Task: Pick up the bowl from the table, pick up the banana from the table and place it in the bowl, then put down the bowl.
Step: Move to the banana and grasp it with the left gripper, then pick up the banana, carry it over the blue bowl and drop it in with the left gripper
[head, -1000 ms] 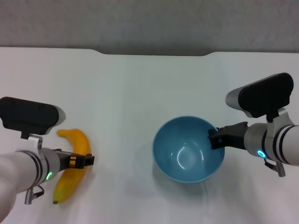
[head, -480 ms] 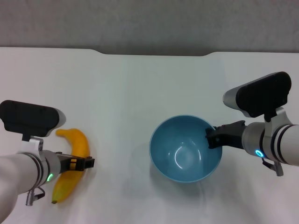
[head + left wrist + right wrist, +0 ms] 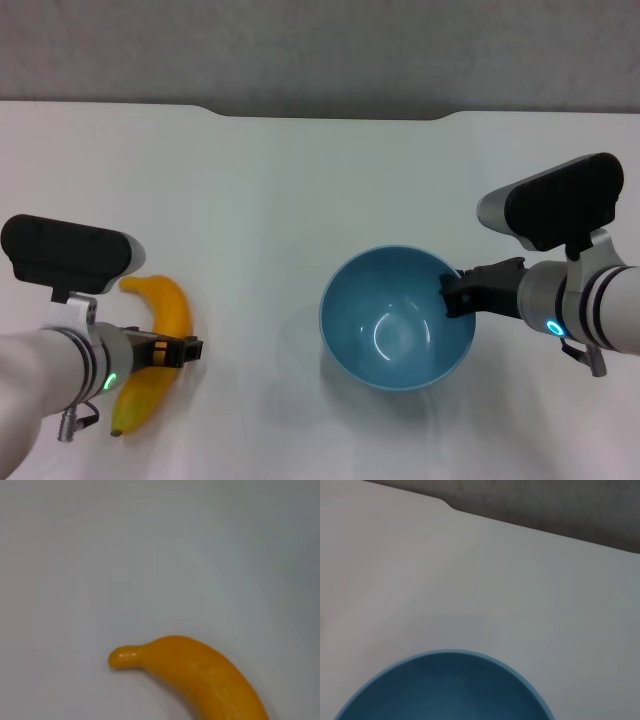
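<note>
Light-blue glossy round bowl (image 3: 397, 318): rim clenched by right tool (image 3: 456, 296), above white surface (image 3: 300, 190). Curved yellow-orange banana (image 3: 155, 352): under left tool (image 3: 187, 348), not gripped.

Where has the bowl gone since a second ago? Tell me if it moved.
Yes. The bowl, held at its rim by the right claw, has shifted slightly toward the robot's left and a bit nearer the table's notched far edge.

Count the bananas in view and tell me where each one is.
1. The banana lies on the table at the robot's left, partly under the left gripper. The bowl, gripped at its rim by the right gripper, holds none.
</note>
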Robot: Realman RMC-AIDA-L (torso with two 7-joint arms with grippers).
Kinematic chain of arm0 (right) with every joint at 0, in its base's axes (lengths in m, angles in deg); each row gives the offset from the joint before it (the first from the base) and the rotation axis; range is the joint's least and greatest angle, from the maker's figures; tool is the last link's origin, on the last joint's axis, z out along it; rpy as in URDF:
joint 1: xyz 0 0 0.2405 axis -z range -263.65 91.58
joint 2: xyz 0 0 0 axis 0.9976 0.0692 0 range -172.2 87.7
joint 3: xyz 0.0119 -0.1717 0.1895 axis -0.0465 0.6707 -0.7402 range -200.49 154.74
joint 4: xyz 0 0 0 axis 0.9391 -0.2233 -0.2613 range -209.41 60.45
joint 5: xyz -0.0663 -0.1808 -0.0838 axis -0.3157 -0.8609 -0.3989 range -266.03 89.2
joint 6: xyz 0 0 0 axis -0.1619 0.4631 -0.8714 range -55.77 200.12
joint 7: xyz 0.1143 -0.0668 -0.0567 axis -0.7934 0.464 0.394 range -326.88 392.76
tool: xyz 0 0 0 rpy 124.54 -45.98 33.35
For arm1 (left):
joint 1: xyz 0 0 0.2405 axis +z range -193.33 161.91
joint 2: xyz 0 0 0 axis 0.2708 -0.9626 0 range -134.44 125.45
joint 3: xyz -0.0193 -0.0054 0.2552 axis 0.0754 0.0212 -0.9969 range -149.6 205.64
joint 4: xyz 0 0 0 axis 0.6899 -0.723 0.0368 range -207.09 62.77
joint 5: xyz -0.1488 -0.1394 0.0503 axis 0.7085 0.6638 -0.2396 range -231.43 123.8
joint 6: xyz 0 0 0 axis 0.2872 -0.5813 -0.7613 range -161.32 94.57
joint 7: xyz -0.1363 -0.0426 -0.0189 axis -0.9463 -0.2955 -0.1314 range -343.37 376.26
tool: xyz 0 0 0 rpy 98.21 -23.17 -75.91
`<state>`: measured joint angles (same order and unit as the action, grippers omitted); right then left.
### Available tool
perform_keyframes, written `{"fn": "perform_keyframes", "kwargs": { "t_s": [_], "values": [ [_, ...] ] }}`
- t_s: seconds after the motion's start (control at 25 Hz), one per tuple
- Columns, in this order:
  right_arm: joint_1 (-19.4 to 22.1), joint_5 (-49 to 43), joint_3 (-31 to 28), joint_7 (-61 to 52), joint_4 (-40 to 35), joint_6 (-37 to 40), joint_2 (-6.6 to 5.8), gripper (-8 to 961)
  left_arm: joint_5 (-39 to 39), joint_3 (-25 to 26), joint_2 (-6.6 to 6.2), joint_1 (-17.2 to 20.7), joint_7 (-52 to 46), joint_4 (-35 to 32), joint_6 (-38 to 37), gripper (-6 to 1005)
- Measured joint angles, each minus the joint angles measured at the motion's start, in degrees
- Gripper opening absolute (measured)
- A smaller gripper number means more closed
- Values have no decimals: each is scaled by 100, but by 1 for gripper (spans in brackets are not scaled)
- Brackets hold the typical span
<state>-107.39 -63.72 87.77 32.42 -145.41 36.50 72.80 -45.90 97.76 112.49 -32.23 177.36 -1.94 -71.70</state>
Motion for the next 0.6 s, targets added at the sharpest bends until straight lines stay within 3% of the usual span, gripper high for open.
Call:
{"fn": "perform_keyframes", "kwargs": {
  "t_s": [0.24,0.56,0.6],
  "values": [
    [0,0,0,0,-4,8,0,43,-12,-62,0,-11,-20,1,44,840],
    [10,0,0,0,-10,15,0,43,-155,-265,-1,-18,-4,-82,239,516],
    [14,0,0,0,-10,26,0,43,-158,-280,-1,-20,-1,-82,245,517]
  ]
}}
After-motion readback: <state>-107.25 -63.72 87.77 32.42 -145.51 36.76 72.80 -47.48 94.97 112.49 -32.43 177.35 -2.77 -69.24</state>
